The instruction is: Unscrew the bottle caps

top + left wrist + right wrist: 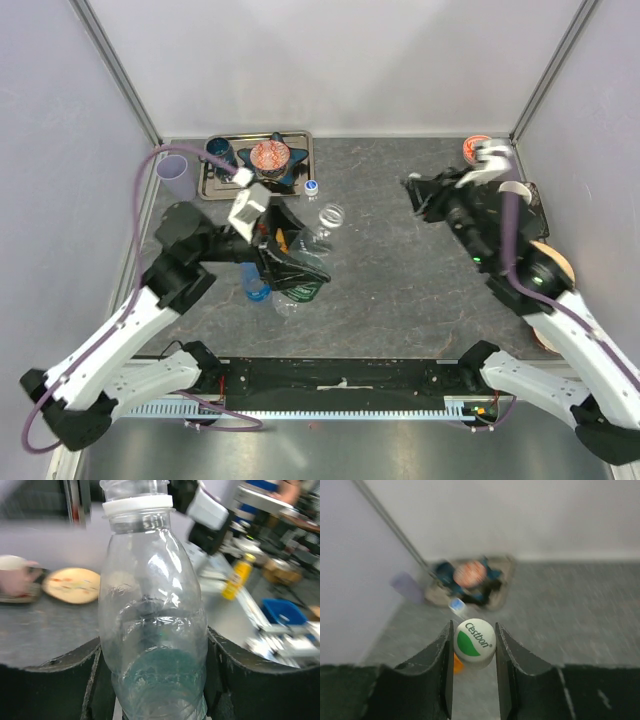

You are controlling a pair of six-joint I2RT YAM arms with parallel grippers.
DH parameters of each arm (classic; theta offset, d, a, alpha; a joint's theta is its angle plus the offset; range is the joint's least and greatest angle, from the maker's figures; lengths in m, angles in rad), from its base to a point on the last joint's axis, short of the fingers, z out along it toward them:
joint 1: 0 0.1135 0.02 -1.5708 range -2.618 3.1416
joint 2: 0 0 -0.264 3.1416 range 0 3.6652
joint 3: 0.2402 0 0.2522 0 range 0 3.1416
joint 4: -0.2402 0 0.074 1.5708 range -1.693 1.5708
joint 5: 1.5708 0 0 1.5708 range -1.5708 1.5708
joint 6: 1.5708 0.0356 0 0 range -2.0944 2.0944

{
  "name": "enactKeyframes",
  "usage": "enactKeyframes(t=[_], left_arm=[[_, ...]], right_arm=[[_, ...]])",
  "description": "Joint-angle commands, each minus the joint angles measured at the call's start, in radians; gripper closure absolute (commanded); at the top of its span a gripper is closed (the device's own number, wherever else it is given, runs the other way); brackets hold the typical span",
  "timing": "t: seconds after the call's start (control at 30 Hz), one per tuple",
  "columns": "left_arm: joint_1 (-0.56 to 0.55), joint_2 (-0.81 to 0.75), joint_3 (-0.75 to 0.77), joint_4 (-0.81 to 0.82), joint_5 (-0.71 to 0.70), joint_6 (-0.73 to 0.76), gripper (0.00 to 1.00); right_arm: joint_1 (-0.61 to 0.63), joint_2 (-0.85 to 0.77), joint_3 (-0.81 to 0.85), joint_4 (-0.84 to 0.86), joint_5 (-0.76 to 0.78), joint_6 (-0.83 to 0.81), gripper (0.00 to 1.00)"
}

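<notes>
Left of centre in the top view: the left gripper [287, 262], closed firmly around the body of a clear plastic bottle [312, 255], mouth aimed toward the upper right of the frame. In the left wrist view, the same bottle between the two black fingers [55, 680], neck bare, only a white ring [137, 505] at the top edge.

Upper right of the top view: the right gripper [412, 188], above the grey table [400, 290] and well apart from the bottle. Nearly closed, pinching the white-and-green cap [475, 640] by its rim at the centre of the right wrist view, printed face toward the camera.

Just right of the metal tray [300, 140], upper middle of the top view: the white-and-blue cap [312, 186], still on a clear bottle standing on the table.

Low in the right wrist view, only an edge of the orange cap [457, 665], tucked behind the left-hand finger.
</notes>
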Motion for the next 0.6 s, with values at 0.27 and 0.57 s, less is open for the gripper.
enactKeyframes(t=[0.27, 0.57], left_arm=[[0.004, -0.278, -0.119, -0.195, -0.547, 0.215, 0.51], [0.004, -0.33, -0.188, -0.189, -0.59, 0.221, 0.51]], right_arm=[[-0.078, 0.359, -0.432, 0.05, 0.19, 0.18, 1.0], [-0.153, 0.628, -0.405, 0.107, 0.164, 0.205, 1.0]])
